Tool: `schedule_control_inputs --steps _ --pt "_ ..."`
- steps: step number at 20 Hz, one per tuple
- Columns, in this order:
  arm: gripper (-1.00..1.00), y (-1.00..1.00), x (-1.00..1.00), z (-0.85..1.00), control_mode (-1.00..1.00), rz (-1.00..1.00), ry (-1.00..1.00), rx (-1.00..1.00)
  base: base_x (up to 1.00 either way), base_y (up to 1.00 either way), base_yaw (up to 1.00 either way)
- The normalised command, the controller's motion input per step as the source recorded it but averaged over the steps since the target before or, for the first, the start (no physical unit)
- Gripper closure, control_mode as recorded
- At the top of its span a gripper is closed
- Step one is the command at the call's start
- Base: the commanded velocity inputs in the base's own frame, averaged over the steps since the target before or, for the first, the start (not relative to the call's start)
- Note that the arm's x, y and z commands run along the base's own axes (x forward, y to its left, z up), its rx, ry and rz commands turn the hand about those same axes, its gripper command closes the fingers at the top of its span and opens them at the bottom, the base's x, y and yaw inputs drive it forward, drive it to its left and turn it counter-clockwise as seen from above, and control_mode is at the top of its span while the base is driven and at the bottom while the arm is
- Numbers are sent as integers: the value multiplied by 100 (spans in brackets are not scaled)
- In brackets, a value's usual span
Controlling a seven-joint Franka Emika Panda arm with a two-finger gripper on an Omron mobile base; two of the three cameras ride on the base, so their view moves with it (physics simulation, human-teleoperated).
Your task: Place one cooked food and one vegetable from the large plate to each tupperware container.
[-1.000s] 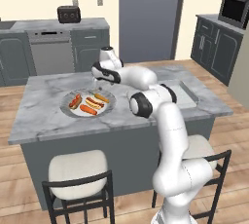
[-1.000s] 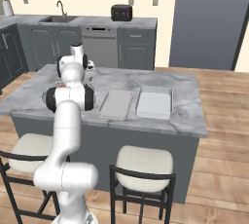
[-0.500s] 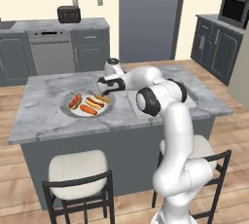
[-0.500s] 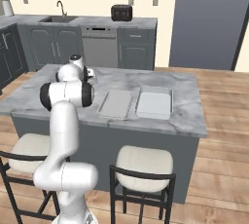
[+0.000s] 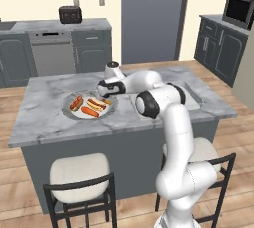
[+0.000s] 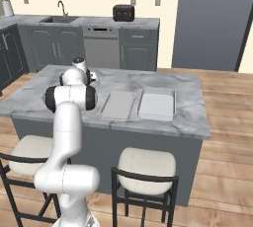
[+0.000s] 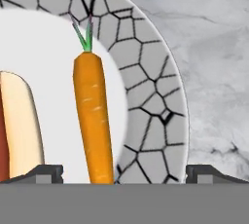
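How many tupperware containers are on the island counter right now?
2. Both sit side by side on the island, to the arm's right: the left tupperware container nearer the large plate, and the right tupperware container beside it. Both look empty.

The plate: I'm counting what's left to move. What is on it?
On the plate: two hot dogs, a red-orange carrot and an orange carrot near the rim. The arm covers the plate's right edge.

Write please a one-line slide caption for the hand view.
Open gripper above an orange carrot on the large plate, beside a hot dog.
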Motion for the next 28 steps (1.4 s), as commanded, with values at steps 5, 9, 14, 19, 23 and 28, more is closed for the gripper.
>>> schedule_control_inputs --steps 5,9,14,19,23,28 --pt "-100 10 28 -12 -100 0 2 -6 0 0 0" --pt "-100 11 0 -28 -100 0 7 -2 0 0 0" --pt "-100 6 8 -17 -100 1 4 -2 0 0 0" --pt "-100 0 9 -15 -100 0 0 0 0 0 0" --pt "-100 1 0 -12 -100 0 2 0 0 0 0" --pt "-100 0 0 -18 -100 0 -1 0 0 0 0"
